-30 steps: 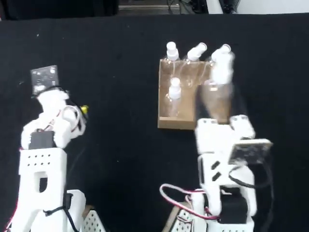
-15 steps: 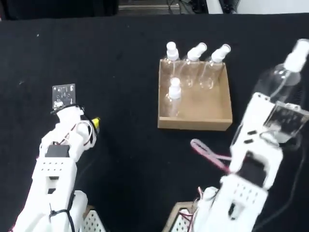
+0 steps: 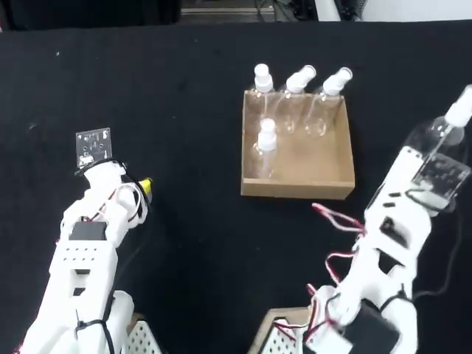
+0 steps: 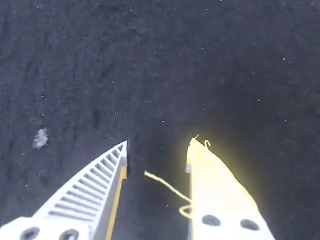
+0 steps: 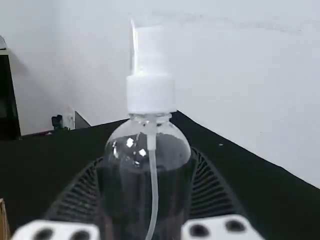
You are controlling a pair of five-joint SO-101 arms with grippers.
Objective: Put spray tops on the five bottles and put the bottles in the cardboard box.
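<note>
White plastic shells are covering the left arm (image 3: 82, 247), lower left of the high view, and the right arm (image 3: 394, 221), lower right. Black motor blocks (image 3: 88, 231) are sitting at the joints. Red and white wires (image 3: 333, 218) are looping off the right arm. The left gripper (image 4: 158, 145) is showing one white ribbed finger (image 4: 95, 192) and one yellow finger (image 4: 215, 190), with a yellow thread (image 4: 167, 185) trailing between them.

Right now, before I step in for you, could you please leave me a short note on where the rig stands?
Left gripper: jaws open, holding nothing, over the table.
Right gripper: shut on the fifth bottle, spray top fitted, held up to the right of the cardboard box.
Done: four bottles with tops are in the box, three along its far wall and one in front of them on the left.
Left: lower the fifth bottle into the box, probably its free right side, and release.
</note>
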